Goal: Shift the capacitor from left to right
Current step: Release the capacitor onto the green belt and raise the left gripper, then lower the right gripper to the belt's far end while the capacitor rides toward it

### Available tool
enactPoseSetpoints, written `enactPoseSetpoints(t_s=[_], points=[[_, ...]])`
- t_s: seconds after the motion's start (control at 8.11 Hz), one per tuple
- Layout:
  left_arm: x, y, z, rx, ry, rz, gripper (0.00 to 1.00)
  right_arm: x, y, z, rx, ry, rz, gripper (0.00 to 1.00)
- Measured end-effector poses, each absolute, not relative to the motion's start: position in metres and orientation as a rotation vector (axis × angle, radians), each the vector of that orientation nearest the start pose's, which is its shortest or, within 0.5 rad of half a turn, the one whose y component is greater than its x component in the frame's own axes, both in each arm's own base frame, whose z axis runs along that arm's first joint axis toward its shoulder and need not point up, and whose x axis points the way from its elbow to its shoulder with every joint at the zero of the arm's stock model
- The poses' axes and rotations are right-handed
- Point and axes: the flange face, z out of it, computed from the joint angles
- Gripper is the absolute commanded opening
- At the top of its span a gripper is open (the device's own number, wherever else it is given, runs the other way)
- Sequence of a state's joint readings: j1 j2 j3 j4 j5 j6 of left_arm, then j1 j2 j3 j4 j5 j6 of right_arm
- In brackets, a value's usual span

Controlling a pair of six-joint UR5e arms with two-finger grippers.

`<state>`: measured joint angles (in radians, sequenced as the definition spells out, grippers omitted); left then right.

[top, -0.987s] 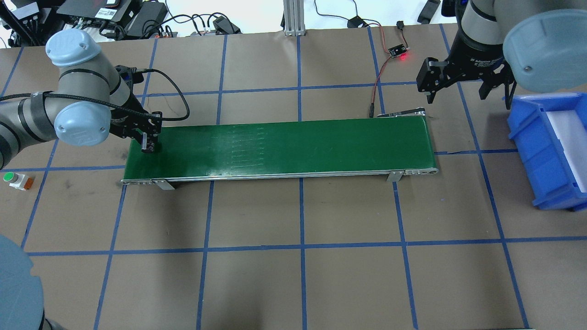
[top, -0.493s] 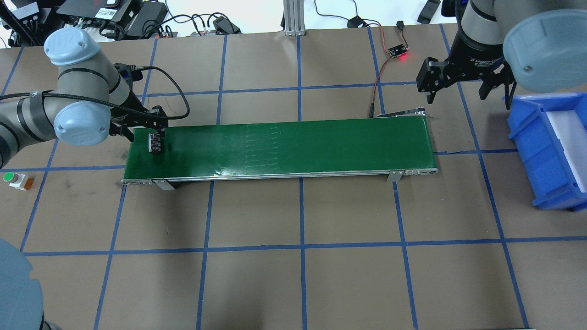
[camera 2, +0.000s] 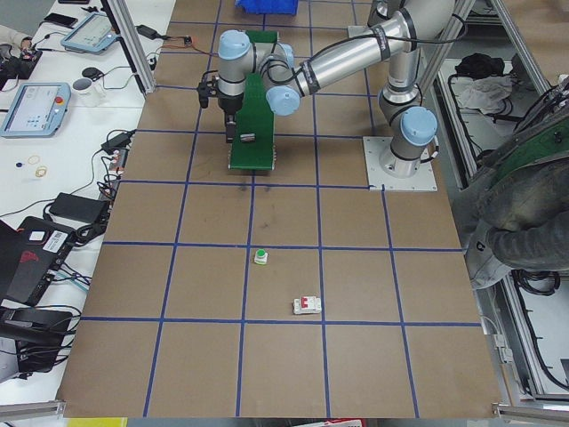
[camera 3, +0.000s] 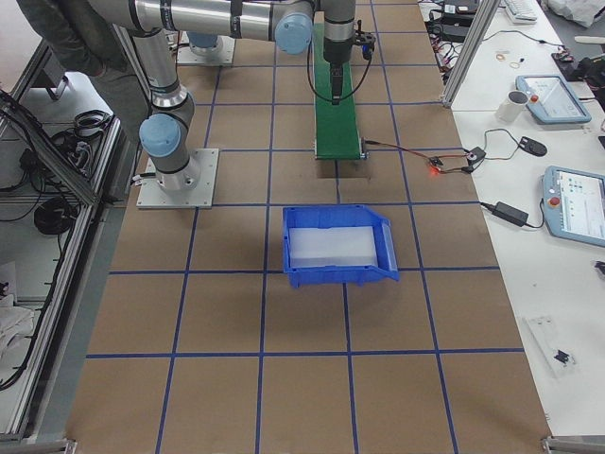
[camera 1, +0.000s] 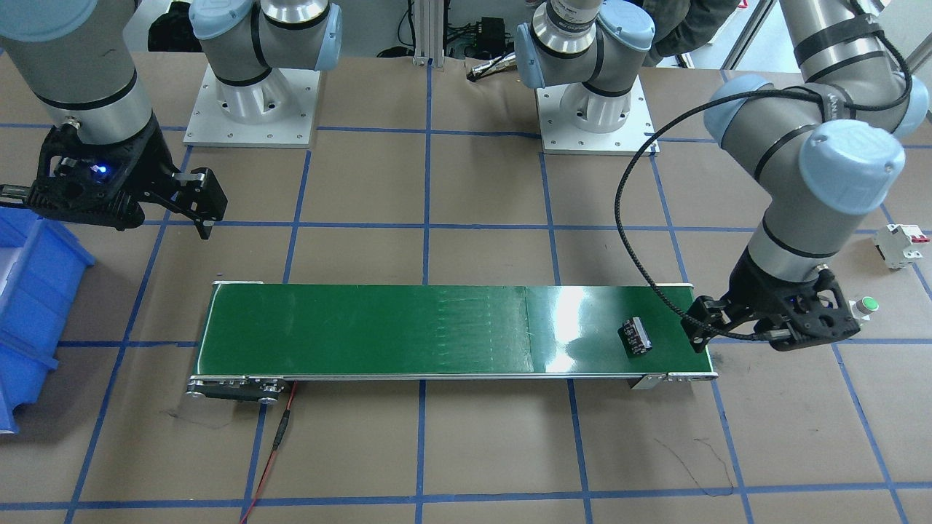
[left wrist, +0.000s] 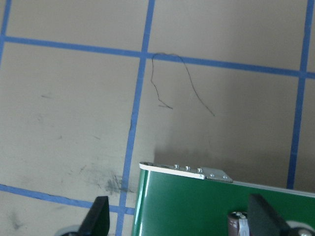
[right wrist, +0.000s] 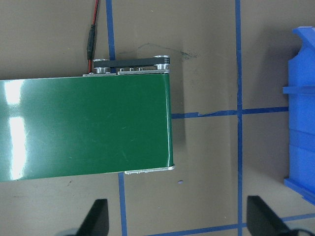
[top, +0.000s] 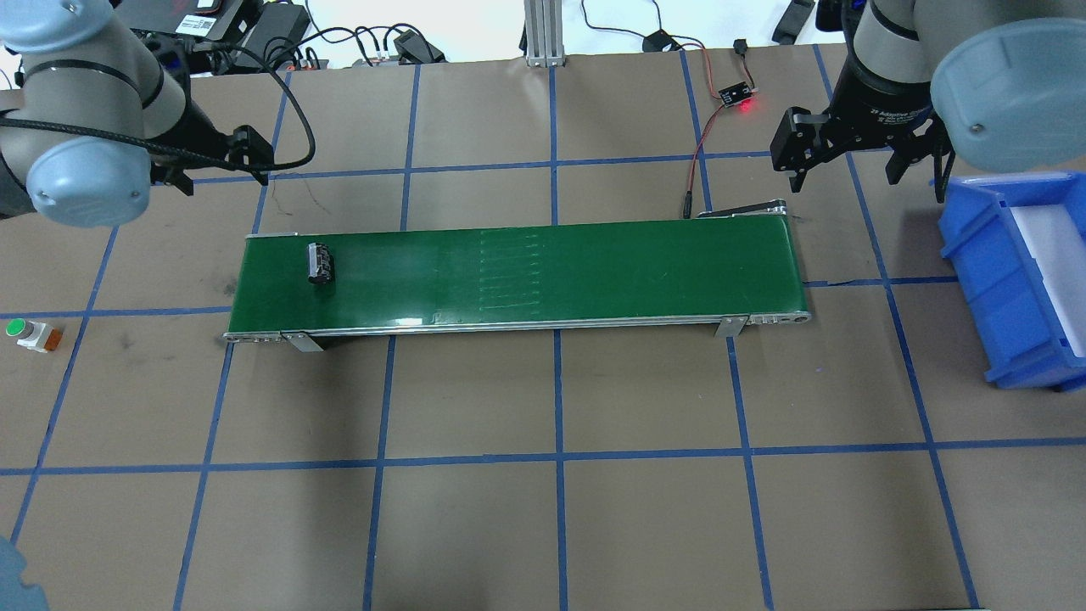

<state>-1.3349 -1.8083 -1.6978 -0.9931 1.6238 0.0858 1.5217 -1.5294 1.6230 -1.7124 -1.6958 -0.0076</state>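
2 arms well apart, left gripper (left wrist: 179, 220) and right gripper (right wrist: 177, 217) each downward, jaws wide, apparently empty.

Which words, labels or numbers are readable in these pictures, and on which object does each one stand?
"2F Adaptive", the rest unreadable: white print on the body of the right gripper, overhead view.
Capacitor: pale printed markings, too blurred to read.
White label on the black device behind the table: too small to read.
Nothing else is readable.

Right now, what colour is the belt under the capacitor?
The belt is green, clearest in the overhead view.
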Motion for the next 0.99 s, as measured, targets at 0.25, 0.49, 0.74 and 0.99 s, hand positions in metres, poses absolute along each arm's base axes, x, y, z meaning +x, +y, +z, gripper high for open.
enactPoseSetpoints(t_s=[0.25, 0.49, 0.74, 0.99], points=[[0.019, -0.605, 0.401, -0.229, 2.979, -0.399, 1.0, 0.096, -0.518, 0.457, 0.017, 3.267, -0.078, 1.0], [0.019, -0.591, 0.411, -0.225, 2.951, -0.255, 1.0, 0.094, -0.519, 0.456, -0.044, 3.265, -0.078, 1.0], [0.008, -0.579, 0.418, -0.203, 2.947, -0.127, 1.0, 0.091, -0.52, 0.453, -0.109, 3.258, -0.063, 1.0], [-0.021, -0.577, 0.434, -0.134, 2.951, -0.102, 1.0, 0.065, -0.523, 0.438, -0.139, 3.242, -0.006, 1.0]])
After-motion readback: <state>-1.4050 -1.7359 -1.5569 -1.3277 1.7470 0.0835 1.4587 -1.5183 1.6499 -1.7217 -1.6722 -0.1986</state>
